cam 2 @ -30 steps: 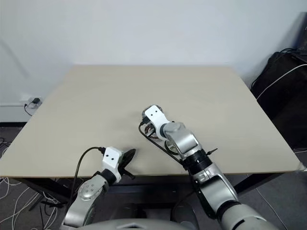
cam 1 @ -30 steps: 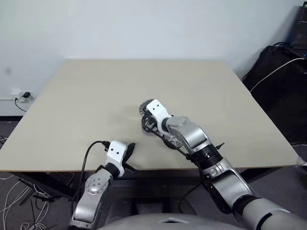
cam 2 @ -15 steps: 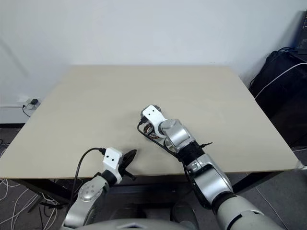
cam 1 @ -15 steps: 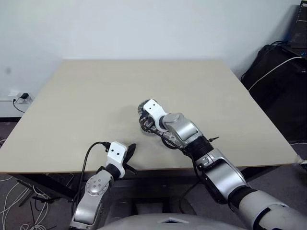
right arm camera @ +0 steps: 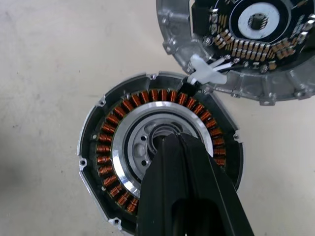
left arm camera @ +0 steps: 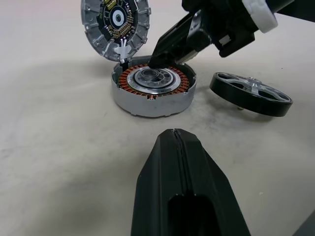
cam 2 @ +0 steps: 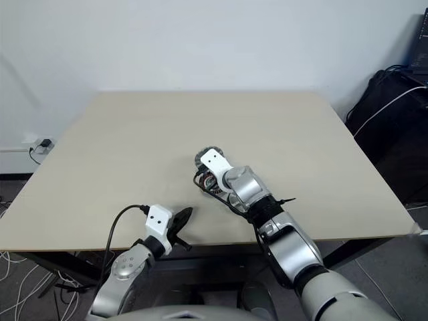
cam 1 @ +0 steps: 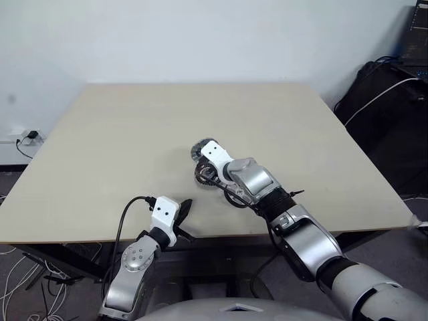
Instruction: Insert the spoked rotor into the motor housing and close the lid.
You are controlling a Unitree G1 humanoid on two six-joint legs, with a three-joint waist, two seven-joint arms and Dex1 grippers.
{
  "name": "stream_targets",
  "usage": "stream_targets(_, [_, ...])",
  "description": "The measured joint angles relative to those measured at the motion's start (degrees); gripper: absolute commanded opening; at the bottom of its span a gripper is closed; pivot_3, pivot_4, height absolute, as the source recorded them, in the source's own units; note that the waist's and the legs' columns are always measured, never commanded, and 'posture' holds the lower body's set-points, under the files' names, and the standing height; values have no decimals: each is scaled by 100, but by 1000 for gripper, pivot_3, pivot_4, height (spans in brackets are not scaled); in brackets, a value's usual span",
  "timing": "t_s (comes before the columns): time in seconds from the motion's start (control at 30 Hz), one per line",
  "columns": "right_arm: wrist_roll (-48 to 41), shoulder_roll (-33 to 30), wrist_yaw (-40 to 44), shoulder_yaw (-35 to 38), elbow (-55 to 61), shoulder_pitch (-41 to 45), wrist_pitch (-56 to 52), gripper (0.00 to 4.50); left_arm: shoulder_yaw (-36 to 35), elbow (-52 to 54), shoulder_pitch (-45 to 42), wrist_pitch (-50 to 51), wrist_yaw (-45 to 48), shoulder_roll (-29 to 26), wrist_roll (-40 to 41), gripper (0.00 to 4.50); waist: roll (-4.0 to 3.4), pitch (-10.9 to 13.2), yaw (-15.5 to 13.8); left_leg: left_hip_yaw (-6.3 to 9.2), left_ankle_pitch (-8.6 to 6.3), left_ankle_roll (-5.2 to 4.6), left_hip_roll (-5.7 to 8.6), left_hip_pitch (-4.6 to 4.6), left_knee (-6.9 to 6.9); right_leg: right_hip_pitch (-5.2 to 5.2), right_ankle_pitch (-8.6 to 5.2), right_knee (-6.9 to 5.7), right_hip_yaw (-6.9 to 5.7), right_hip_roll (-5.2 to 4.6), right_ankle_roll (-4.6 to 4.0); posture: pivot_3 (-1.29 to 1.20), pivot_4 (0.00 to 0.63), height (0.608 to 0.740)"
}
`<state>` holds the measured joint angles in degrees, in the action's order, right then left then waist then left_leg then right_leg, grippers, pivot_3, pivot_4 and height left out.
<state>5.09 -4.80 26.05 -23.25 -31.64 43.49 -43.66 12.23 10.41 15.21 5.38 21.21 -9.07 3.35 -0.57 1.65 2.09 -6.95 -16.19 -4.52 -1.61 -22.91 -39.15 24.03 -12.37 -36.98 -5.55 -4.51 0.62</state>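
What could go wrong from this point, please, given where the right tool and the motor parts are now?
1. The shut right tool points into the motor housing at its silvery hub; pushing further could scrape the copper windings.
2. The lid stands tilted open, joined by thin white wires; a knock from the arm might strain them.
3. The spoked rotor lies tilted beside the housing, close to the arm, and might get nudged away.

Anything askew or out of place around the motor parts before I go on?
The black spoked rotor sits tilted, one edge off the table, beside the copper-wound motor housing. The grey round lid stands upright, hinged open at the housing's edge. The shut right gripper points into the housing's hub.
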Motion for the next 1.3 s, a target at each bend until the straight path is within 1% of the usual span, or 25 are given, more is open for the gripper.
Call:
stream_targets(0.37, [180,85,137,-51,-306,116,209,23,65,-1,3,0,-44,59,1,0,-1,0,1,-1,0,0,0,-1,0,4,0,-1,1,-1,0,0,0,740])
stream_targets(0.67, [411,0,402,-289,-399,162,244,23,84,-9,1,0,-104,96,0,0,-3,-2,2,-3,0,1,0,-1,0,7,0,-3,2,-2,0,0,0,740])
stream_targets(1.0, [557,-218,690,-418,-193,180,181,23,145,-70,0,0,-113,105,-1,0,-7,-4,-3,-3,0,1,0,-4,0,11,0,-3,2,-4,-1,0,0,740])
stream_targets(1.3, [545,-186,471,-231,264,-20,196,23,170,-97,-10,3,-113,97,-2,0,-7,-4,-2,-10,2,2,0,-21,1,32,0,-10,6,-3,-1,0,0,740])
